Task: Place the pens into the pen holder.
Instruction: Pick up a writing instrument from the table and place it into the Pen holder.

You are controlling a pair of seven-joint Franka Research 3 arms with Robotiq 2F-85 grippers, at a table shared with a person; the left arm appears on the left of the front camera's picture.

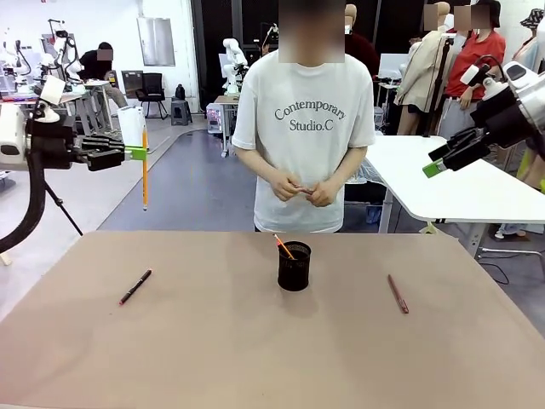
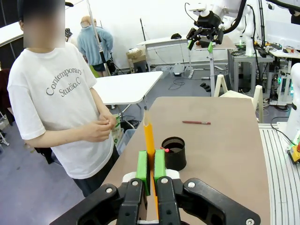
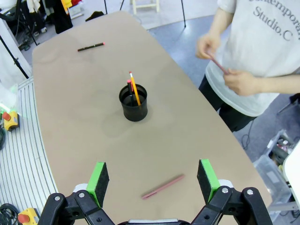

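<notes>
Left pincer (image 1: pixel 136 153) is clamping yellow pencil (image 1: pixel 145 175) by its upper part, hanging upright at far left. Right pincer (image 3: pixel 153 174) is hovering wide open over dark red pen (image 1: pixel 398 293) on desk (image 1: pixel 213 341), right of pen holder (image 1: pixel 295 266). Pens are looking light, stiff, prob slippery; grab mid-shaft imo.

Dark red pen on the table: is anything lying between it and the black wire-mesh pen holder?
No. The front view shows bare tan tabletop from the dark red pen to the black wire-mesh pen holder.

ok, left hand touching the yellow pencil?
Touching. Left wrist view: the left hand has its green pads shut on the yellow pencil, which stands between them.
</notes>
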